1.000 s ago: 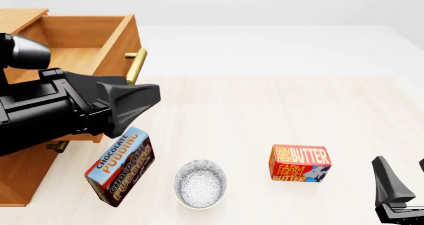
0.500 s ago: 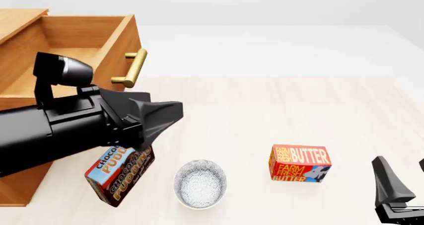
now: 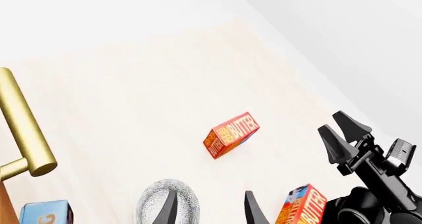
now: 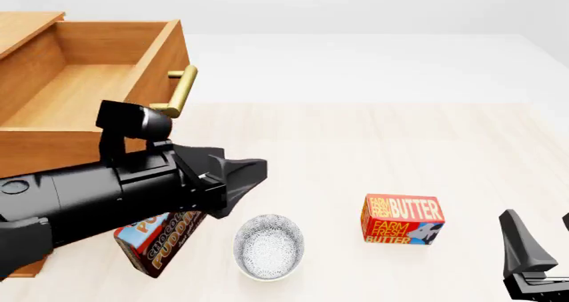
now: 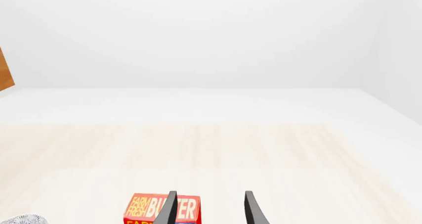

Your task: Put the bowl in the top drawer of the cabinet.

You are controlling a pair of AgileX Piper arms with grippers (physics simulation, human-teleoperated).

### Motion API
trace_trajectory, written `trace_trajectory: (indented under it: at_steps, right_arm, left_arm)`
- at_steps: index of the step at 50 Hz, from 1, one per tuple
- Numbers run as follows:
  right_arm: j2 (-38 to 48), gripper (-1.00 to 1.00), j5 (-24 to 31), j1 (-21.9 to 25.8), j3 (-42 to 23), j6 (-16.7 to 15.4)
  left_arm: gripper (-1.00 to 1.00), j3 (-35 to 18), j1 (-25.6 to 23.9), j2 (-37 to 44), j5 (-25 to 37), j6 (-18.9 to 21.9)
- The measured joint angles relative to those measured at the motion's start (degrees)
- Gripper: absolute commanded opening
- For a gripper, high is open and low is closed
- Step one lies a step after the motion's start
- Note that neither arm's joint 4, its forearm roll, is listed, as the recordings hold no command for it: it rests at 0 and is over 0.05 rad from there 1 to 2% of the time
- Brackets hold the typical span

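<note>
The bowl (image 4: 268, 247), white with a fine dark pattern, rests on the table near the front, between a pudding box and a butter box. My left gripper (image 4: 250, 174) hangs open above and left of it, not touching. In the left wrist view the bowl (image 3: 161, 206) lies just beside one open finger of that gripper (image 3: 209, 211). At the back left, the top drawer (image 4: 164, 49) of the cabinet (image 4: 22, 252) stands pulled out and empty, its brass handle (image 4: 176, 91) facing right. My right gripper (image 4: 538, 249) is open at the front right, holding nothing.
A chocolate pudding box (image 4: 160, 239) leans left of the bowl, partly under my left arm. A red butter box (image 4: 402, 220) stands right of the bowl. The left wrist view shows a second red butter-lettered box (image 3: 303, 204) beside the right arm.
My left arm has swung right and toward the front, away from the drawer handle, ending over the pudding box near the bowl. The right arm and all objects stayed still.
</note>
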Motion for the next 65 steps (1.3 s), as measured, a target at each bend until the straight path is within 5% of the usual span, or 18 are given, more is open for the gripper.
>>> trace_trajectory:
  at_steps: [65]
  right_arm:
    - [0.00, 1.00, 0.00, 0.00, 0.00, 0.01]
  left_arm:
    - [1.00, 9.75, 4.35, 13.50, -14.23, -5.85]
